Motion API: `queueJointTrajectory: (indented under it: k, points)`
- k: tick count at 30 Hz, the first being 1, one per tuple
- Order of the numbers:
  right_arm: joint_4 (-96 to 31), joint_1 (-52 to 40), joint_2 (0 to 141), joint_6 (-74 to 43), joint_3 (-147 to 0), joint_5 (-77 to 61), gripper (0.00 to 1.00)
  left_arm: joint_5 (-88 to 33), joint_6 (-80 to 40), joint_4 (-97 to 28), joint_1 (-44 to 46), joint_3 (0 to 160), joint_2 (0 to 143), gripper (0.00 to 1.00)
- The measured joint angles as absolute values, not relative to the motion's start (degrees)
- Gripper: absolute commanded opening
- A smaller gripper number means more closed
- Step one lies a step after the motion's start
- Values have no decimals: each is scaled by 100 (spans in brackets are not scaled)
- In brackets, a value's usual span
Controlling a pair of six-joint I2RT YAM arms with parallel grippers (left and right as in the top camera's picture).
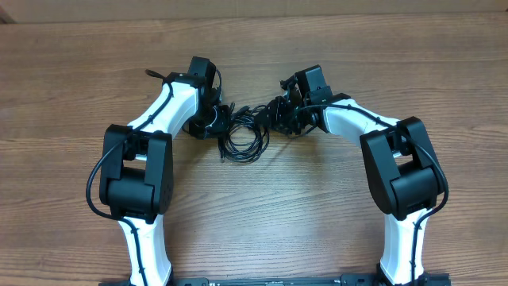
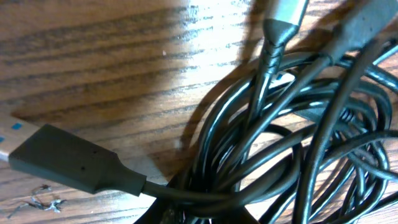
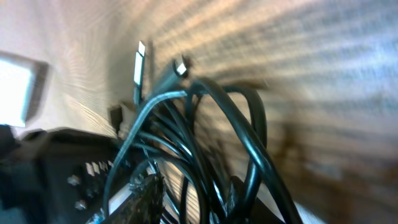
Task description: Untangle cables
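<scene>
The cables lie in one knotted heap between the left gripper and right gripper. None looks free. I cannot tell if the jaws grip.

Left arm and right arm: white curved link shells, boxy black joint housings, thick black wires running along white links, black wrist ends

Brown wood-grain table filling the whole overhead frame, grain running left to right, small dark scuff marks on it at lower left of the left wrist view
</scene>
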State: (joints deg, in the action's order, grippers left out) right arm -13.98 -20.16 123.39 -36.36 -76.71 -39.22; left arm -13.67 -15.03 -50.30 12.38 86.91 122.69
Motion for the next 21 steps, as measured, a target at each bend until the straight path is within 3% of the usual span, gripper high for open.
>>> queueJointTrajectory:
  k: [14,21]
  points:
    - [-679,-1837,12350,-4047,-7647,-4049,40,-1380,-1503,-4945,1238,8484,12160,12]
    - [207,-1841,12790,-4198,-7623,-4401,35,-1363,-1500,-4943,1238,8482,12156,8]
